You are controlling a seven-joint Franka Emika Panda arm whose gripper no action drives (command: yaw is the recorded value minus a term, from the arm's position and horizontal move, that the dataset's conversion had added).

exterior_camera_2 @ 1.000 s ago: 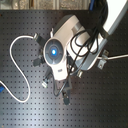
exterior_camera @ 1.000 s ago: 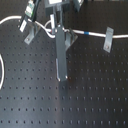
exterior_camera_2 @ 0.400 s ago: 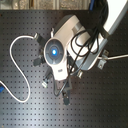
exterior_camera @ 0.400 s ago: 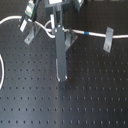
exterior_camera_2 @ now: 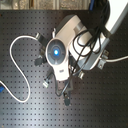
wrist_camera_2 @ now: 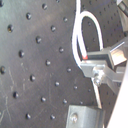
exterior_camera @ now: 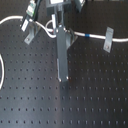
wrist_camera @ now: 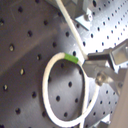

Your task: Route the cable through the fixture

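Observation:
The white cable runs across the far part of the black perforated board past a small grey fixture, with its blue band further right. The long grey gripper stands upright in front of the cable. In the first wrist view the gripper is shut on the cable, and the cable curls into a loop above it. The second wrist view shows the same loop ending at the gripper. From above, the arm hides the hold.
A second small bracket stands on the first exterior view's right with the cable passing it. In the second exterior view a wide cable loop lies on the left, and small posts ring the arm.

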